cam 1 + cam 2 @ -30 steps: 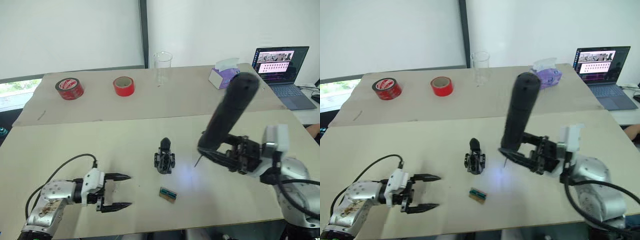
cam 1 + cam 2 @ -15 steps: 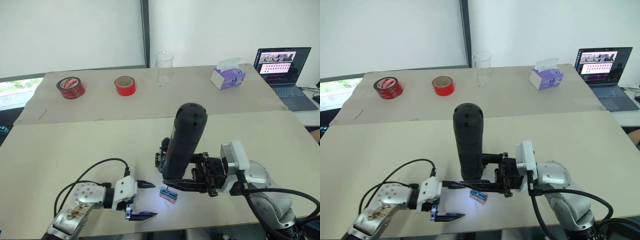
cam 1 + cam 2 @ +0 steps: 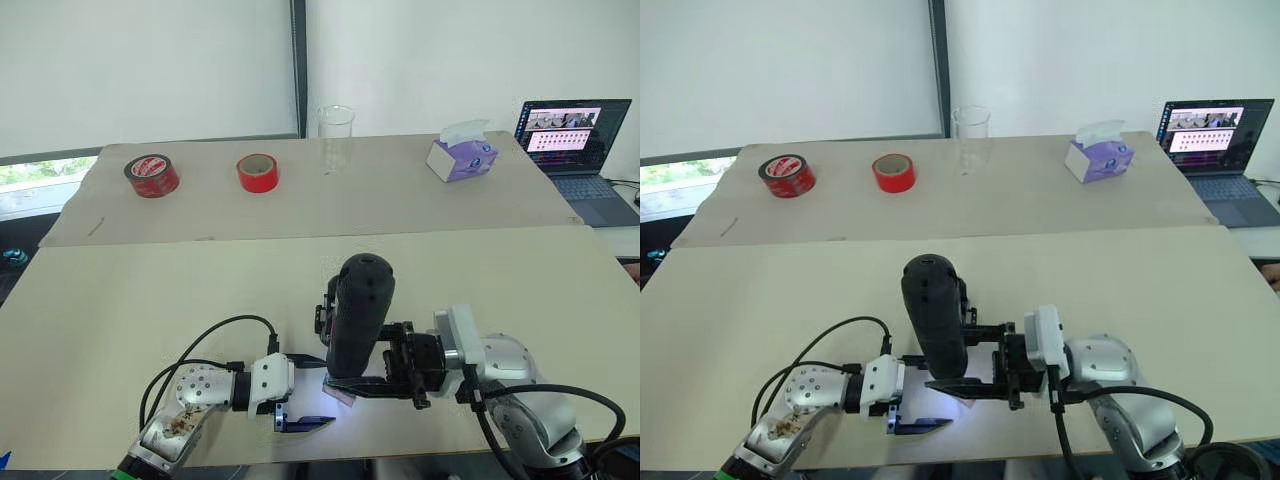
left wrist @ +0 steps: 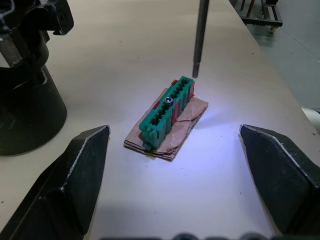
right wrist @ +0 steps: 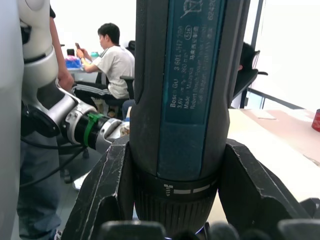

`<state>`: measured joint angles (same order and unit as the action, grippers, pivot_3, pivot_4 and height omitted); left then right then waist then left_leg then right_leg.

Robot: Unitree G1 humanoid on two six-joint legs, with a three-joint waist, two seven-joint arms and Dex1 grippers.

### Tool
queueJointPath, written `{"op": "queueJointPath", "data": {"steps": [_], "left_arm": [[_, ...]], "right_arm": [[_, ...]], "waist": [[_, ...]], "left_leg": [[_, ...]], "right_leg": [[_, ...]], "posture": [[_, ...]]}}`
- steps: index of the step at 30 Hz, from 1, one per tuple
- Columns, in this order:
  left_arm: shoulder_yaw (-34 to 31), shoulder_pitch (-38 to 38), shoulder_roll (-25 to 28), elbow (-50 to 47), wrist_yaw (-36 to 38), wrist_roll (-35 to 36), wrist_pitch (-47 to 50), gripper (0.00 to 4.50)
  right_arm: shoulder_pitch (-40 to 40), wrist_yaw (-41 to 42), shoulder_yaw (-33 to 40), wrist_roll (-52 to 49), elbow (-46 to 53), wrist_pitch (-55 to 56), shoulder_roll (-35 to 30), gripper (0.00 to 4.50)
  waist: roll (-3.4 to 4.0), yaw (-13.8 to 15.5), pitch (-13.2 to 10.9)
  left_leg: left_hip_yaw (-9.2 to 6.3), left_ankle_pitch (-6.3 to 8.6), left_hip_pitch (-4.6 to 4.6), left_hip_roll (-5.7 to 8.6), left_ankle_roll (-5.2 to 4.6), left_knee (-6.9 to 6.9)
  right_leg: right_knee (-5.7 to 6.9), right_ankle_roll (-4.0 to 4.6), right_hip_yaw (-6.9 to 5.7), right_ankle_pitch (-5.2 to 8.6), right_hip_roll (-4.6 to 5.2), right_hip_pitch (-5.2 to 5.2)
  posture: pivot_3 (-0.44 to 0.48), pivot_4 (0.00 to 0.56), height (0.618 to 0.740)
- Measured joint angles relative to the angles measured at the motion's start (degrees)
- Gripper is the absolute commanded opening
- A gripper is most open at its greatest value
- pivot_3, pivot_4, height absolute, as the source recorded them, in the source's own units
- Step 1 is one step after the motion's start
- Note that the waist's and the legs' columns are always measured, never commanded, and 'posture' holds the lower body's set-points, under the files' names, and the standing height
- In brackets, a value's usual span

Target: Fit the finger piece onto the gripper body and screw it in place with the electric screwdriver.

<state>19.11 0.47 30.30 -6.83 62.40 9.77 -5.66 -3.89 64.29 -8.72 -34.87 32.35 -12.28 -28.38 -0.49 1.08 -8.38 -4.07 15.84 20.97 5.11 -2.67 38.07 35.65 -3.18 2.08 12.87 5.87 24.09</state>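
The electric screwdriver [image 3: 355,315] is a thick black cylinder with a rounded top and a matte surface; the right wrist view shows a blue-green label along its side. The right end effector [image 3: 385,375] is closed around its lower part and holds it almost upright over the near middle of the counter [image 3: 150,290], which is smooth and pale beige. Its thin metal bit [image 4: 200,35] points down, and the tip is just above the far end of a small green ribbed block [image 4: 166,112]. This block lies on a piece of tan cardboard [image 4: 187,117] in a patch of white light.

The left end effector [image 3: 300,395] lies low on the counter, with its two black pointed fingers [image 4: 75,175] spread wide on both sides of the block and nothing between them. The gripper body [image 3: 325,312], black and blocky, stands just behind the screwdriver and is mostly hidden by it. I cannot find the finger piece.

Compared with half a second before, the screwdriver stands a little nearer and lower, and the left end effector has moved closer to the block.

Far on the counter are two red tape rolls [image 3: 258,172], a clear glass [image 3: 336,135] and a purple tissue box [image 3: 461,158], and a laptop [image 3: 575,130] is on a separate table to the right.
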Motion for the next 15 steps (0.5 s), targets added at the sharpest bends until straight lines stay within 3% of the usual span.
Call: {"op": "queueJointPath", "data": {"steps": [15], "left_arm": [[0.2, -1.3, 0.6, -3.7, -1.0, 0.4, 7.5, 4.37]], "right_arm": [[-2.1, 0.5, -0.9, 1.7, -2.7, 2.0, 0.8, 1.92]], "waist": [[-0.01, -0.2, 0.0]], "left_leg": [[0.0, -0.01, 0.03, 0.01, 0.01, 0.01]], "right_leg": [[0.08, 0.0, 0.01, 0.0, -0.09, 0.03]], "posture": [[0.0, 0.15, 0.74]]}}
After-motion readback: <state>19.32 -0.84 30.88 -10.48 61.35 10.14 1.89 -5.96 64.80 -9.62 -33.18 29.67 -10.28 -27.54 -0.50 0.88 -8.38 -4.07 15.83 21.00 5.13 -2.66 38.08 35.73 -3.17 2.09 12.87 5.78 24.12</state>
